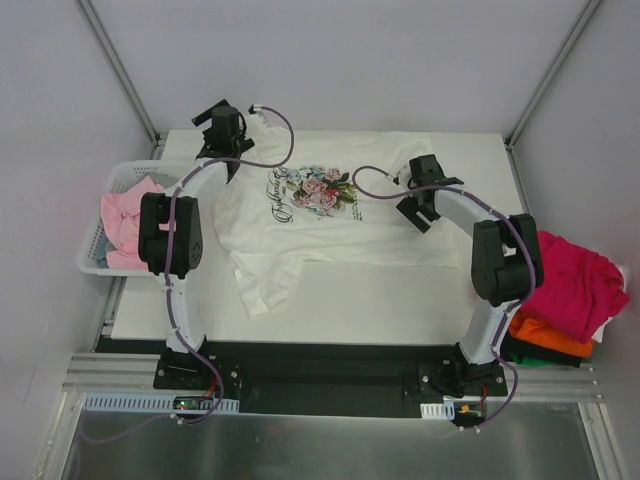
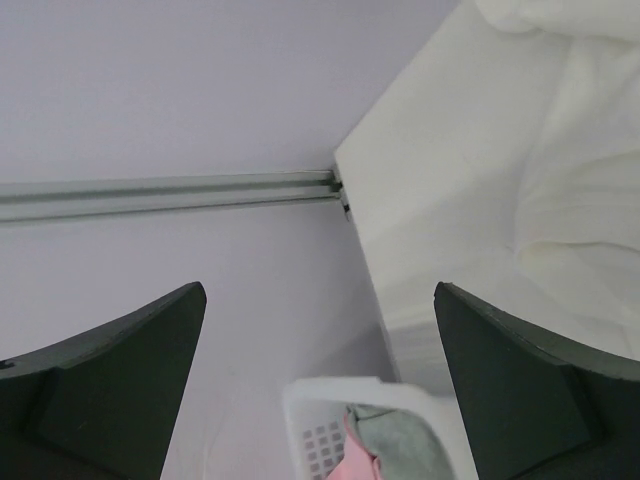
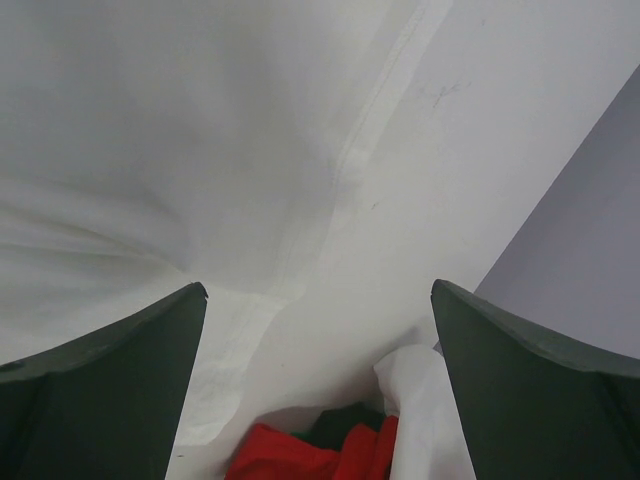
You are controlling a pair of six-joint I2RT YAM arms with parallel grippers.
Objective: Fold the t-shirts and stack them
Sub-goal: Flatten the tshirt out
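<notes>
The white t-shirt (image 1: 300,235) with the flower print lies spread on the table (image 1: 400,300), chest print facing up. It sits around the centre and towards the far edge, and one part trails towards the near left. The left gripper (image 2: 318,290) is above the far-left corner of the table, just beside the far-left part of this shirt. Its jaws are spread wide and hold nothing. Its wrist view shows the bare table corner and a rim of the basket (image 1: 95,262) between the fingers. The right gripper (image 3: 319,285) is above the right side of the white shirt, close to a seamed edge of the cloth. Its jaws are also spread wide and hold nothing. Neither gripper touches the cloth. The white lattice basket stands off the left edge of the table and contains the pale pink t-shirt (image 1: 125,220), bunched, with a grey-green cloth (image 2: 395,435) beside it. Off the right edge of the table, near the right arm, the magenta t-shirt (image 1: 575,280) lies crumpled on top of the orange t-shirt (image 1: 550,335). The orange t-shirt lies on the dark t-shirt (image 1: 530,352).
</notes>
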